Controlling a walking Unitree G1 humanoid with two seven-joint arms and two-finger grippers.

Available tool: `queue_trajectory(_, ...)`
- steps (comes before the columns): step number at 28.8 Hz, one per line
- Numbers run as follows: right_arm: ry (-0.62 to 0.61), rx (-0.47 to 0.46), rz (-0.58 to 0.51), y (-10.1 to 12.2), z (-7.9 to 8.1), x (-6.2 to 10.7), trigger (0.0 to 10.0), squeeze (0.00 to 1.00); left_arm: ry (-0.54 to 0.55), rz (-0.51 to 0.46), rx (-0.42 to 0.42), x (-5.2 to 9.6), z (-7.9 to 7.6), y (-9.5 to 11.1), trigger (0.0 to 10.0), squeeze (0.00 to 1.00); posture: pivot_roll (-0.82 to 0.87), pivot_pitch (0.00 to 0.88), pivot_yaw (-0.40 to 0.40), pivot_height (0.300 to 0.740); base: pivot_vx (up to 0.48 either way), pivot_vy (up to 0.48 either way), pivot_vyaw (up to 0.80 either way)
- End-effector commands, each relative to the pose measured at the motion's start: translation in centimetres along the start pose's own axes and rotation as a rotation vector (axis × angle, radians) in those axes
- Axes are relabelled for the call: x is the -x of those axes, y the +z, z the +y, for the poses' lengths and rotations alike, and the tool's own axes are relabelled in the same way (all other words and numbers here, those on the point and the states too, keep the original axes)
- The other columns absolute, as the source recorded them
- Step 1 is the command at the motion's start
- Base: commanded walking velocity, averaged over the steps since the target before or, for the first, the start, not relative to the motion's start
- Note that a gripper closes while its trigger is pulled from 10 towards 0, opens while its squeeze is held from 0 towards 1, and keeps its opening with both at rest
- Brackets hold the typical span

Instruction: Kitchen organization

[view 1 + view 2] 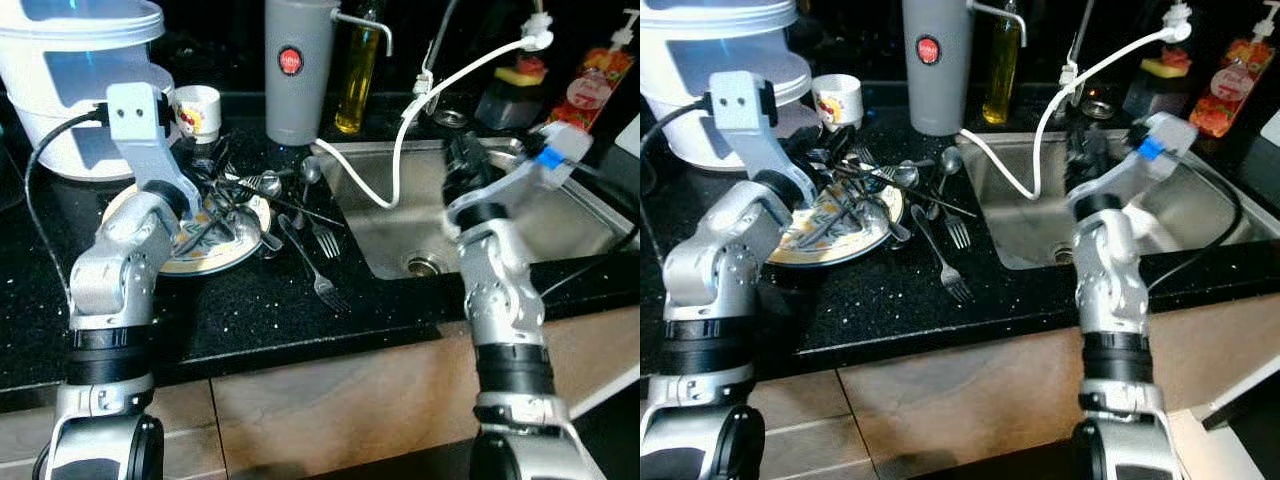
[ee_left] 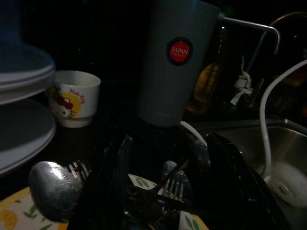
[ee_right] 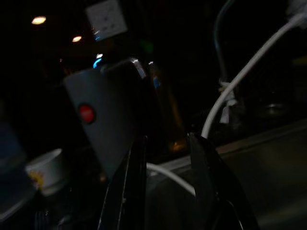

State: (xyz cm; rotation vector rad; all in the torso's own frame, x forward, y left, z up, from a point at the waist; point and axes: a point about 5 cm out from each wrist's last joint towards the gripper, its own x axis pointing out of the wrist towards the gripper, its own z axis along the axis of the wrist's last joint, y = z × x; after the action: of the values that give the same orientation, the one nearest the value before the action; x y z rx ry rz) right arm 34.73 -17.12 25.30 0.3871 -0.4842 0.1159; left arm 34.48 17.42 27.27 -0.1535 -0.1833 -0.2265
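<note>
Here plate [image 1: 236,250] holds cutlery pile [image 1: 240,195]; left claw [image 2: 163,191] open there.

Black speckled countertop [image 1: 300,320]. Plate [image 1: 222,255] cream-white, with yellow rim and leafy print. Small cup [image 1: 197,110] white, with red-and-yellow cartoon print. Tall cylinder [image 1: 297,70] grey, with round red badge. Oil bottle [image 1: 357,75] golden-yellow. Hose [image 1: 440,85] white. Sink [image 1: 400,215] steel-grey. Forks [image 1: 322,262] silver. Tub [image 1: 70,80] white and translucent blue. Soap bottle [image 1: 595,85] red-orange.
</note>
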Motion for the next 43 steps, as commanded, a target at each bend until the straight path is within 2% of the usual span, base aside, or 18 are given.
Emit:
queue_trajectory(1,0.040,0.029,-0.020,0.5,0.9,0.2,10.0,0.00,-0.020,0.014,-0.040,0.4,-0.2,0.0,10.0,0.00,0.12,0.012,-0.054,0.740,0.000,0.000,0.00)
queue_trajectory(3,0.101,0.085,-0.013,0.3,2.2,1.2,10.0,0.00,-0.061,0.181,-0.186,1.0,0.0,-0.9,10.0,0.00,0.12,0.017,-0.051,0.740,0.000,0.000,0.00)
queue_trajectory(6,0.132,0.107,-0.004,0.2,2.7,1.8,10.0,0.00,-0.105,0.273,-0.293,1.8,0.6,-1.2,10.0,0.00,0.12,0.020,-0.048,0.740,0.000,0.000,0.00)
queue_trajectory(7,0.132,0.107,-0.004,0.2,2.7,1.8,10.0,0.00,-0.105,0.273,-0.293,1.8,0.6,-1.2,10.0,0.00,0.12,0.020,-0.048,0.740,0.000,0.000,0.00)
queue_trajectory(9,0.132,0.108,0.012,0.1,2.7,2.3,10.0,0.00,-0.191,0.244,-0.495,3.0,2.8,0.8,10.0,0.00,0.13,0.022,-0.041,0.740,0.000,0.000,0.00)
queue_trajectory(10,0.132,0.108,0.012,0.1,2.7,2.3,10.0,0.00,-0.191,0.244,-0.495,3.0,2.8,0.8,10.0,0.00,0.13,0.022,-0.041,0.740,0.000,0.000,0.00)
queue_trajectory(12,0.123,0.107,0.015,0.2,2.6,2.4,10.0,0.00,-0.109,0.254,-0.438,2.9,4.9,1.6,10.0,0.00,0.14,0.022,-0.037,0.740,0.000,0.000,0.00)
queue_trajectory(13,0.123,0.107,0.015,0.2,2.6,2.4,10.0,0.00,-0.109,0.254,-0.438,2.9,4.9,1.6,10.0,0.00,0.14,0.022,-0.037,0.740,0.000,0.000,0.00)
queue_trajectory(17,0.110,0.107,0.014,0.2,2.7,2.4,10.0,0.00,0.058,0.329,-0.108,1.9,7.5,0.1,10.0,0.00,0.13,0.018,-0.030,0.740,0.000,0.000,0.00)
queue_trajectory(23,0.103,0.110,0.013,0.3,2.7,2.4,10.0,0.00,0.019,0.397,0.015,1.4,6.8,-2.3,10.0,0.00,0.13,0.017,-0.031,0.740,0.000,0.000,0.00)
queue_trajectory(25,0.097,0.109,0.019,0.3,2.7,2.5,10.0,0.00,-0.016,0.425,0.134,0.9,6.5,-3.3,10.0,0.00,0.12,0.015,-0.028,0.740,0.000,0.000,0.00)
queue_trajectory(28,0.094,0.108,0.021,0.3,2.6,2.5,10.0,0.00,-0.054,0.429,0.210,0.4,6.0,-3.8,10.0,0.00,0.12,0.013,-0.026,0.740,0.000,0.000,0.00)
queue_trajectory(31,0.091,0.105,0.022,0.3,2.6,2.5,10.0,0.00,-0.063,0.401,0.231,-0.1,5.8,-4.0,10.0,0.00,0.12,0.013,-0.026,0.740,0.000,0.000,0.00)
queue_trajectory(33,0.092,0.103,0.025,0.2,2.7,2.6,10.0,0.00,-0.001,0.352,-0.055,-0.8,5.9,-4.2,10.0,0.00,0.12,0.010,-0.028,0.740,0.000,0.000,0.00)
queue_trajectory(34,0.092,0.102,0.026,0.2,2.7,2.5,10.0,0.00,-0.004,0.331,-0.149,-1.0,5.7,-4.2,10.0,0.00,0.12,0.010,-0.028,0.740,0.000,0.000,0.00)
queue_trajectory(35,0.092,0.102,0.026,0.1,2.8,2.5,10.0,0.00,-0.025,0.301,-0.163,-1.2,5.2,-3.9,10.0,0.00,0.12,0.010,-0.028,0.740,0.000,0.000,0.00)
queue_trajectory(40,0.089,0.099,0.029,0.1,2.7,2.5,10.0,0.00,-0.130,0.233,0.014,-1.6,3.8,-2.8,10.0,0.00,0.11,0.009,-0.028,0.740,0.000,0.000,0.00)
queue_trajectory(43,0.089,0.098,0.031,0.1,2.7,2.5,10.0,0.00,-0.117,0.228,0.047,-1.8,3.8,-2.9,10.0,0.00,0.11,0.009,-0.028,0.740,0.000,0.000,0.00)
